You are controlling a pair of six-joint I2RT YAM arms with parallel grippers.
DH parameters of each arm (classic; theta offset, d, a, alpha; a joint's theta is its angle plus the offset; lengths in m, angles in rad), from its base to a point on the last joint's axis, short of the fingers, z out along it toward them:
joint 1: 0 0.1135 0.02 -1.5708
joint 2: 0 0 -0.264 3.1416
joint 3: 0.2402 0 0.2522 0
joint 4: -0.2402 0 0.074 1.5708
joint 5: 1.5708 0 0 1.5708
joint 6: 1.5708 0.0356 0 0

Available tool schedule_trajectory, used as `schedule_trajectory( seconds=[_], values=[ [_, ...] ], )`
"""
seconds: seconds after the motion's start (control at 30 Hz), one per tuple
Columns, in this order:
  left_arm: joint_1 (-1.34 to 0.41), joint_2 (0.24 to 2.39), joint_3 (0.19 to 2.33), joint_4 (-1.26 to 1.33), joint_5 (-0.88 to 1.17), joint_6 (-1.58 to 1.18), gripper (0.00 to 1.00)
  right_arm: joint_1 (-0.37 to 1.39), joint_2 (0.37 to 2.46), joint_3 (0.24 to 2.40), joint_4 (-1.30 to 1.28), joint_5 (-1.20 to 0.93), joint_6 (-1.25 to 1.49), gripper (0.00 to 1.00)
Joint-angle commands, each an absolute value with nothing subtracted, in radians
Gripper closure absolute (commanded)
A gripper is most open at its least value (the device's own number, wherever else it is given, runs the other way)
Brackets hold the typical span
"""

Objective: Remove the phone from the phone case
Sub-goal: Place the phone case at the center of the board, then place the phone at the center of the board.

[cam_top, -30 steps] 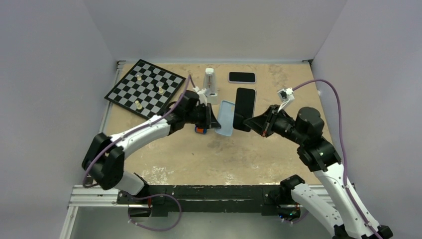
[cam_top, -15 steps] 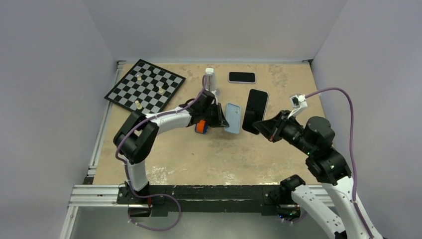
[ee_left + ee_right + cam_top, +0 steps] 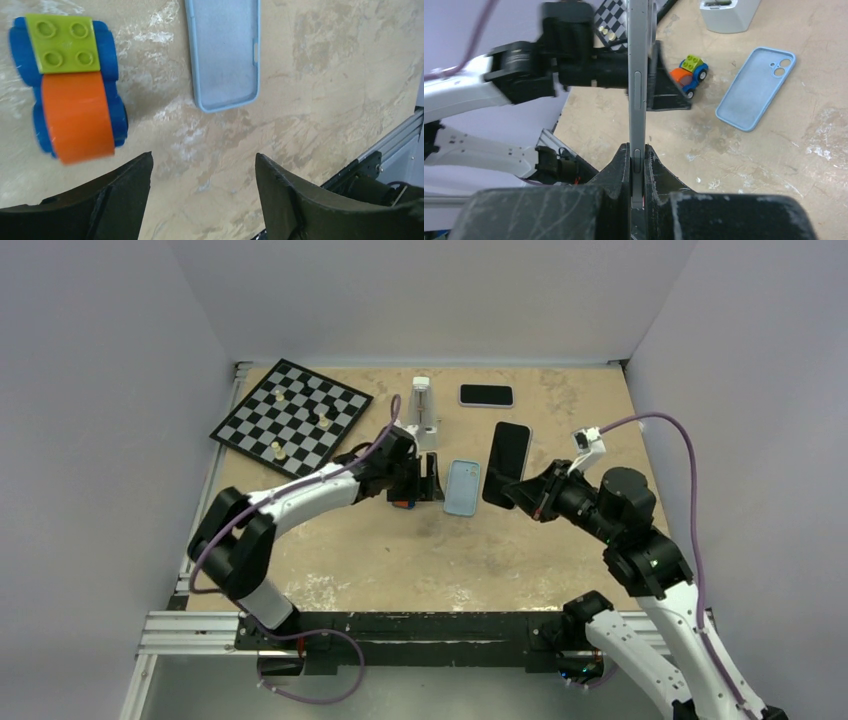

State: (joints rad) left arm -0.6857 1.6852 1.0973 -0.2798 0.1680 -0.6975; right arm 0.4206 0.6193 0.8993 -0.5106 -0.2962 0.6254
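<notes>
1. Now the case (image 3: 461, 487) lies flat on the table (image 3: 450, 560), hollow side up with nothing in it, just ahead of the left gripper (image 3: 428, 480). Half a second ago that gripper held the case tilted off the surface. It has since let go and drawn back a little.
2. The left gripper stands with its jaws spread wide and nothing between them. In its wrist view the case sits ahead of the gap, touching neither jaw. A toy car (image 3: 70, 85) rests ahead and off to one side.
3. The right gripper (image 3: 520, 492) is clamped on one end of the phone (image 3: 507, 452) and holds it clear of the table. In its wrist view the phone extends straight out from between the fingers, seen edge-on.
4. The phone and the case are apart. The case lies on the table beside the raised phone, on the side facing the left arm, and does not touch it.
5. Judged from this layout, the separation is done: the phone is out and the case is released. What remains is probably setting the phone down. Because the grip covers only one end, a slow descent looks advisable.
</notes>
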Motion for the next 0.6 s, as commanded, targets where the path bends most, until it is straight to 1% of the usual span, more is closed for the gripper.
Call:
schedule_trajectory(
  seconds=[0.0,0.1,0.2,0.27,0.37,0.57],
  values=[
    [-0.688,1.449,1.073,-0.333,0.149,-0.606,0.23,0.419,0.644,0.841,-0.412,-0.215,0.68,1.0],
    [-0.687,1.354,1.096,-0.366,0.16,-0.621,0.24,0.397,0.661,0.775,-0.379,-0.142,0.737,1.0],
    [-0.689,1.271,1.072,-0.317,0.169,-0.663,0.24,0.327,0.697,0.704,-0.341,-0.055,0.816,1.0],
    [-0.687,1.215,1.032,-0.267,0.157,-0.68,0.24,0.243,0.747,0.65,-0.272,-0.068,0.856,1.0],
    [-0.687,1.137,0.966,-0.217,0.116,-0.669,0.24,0.09,0.865,0.599,-0.158,-0.144,0.9,1.0],
    [-0.686,1.041,0.915,-0.234,0.121,-0.587,0.24,-0.095,1.109,0.624,0.055,-0.168,0.961,1.0]
  ],
)
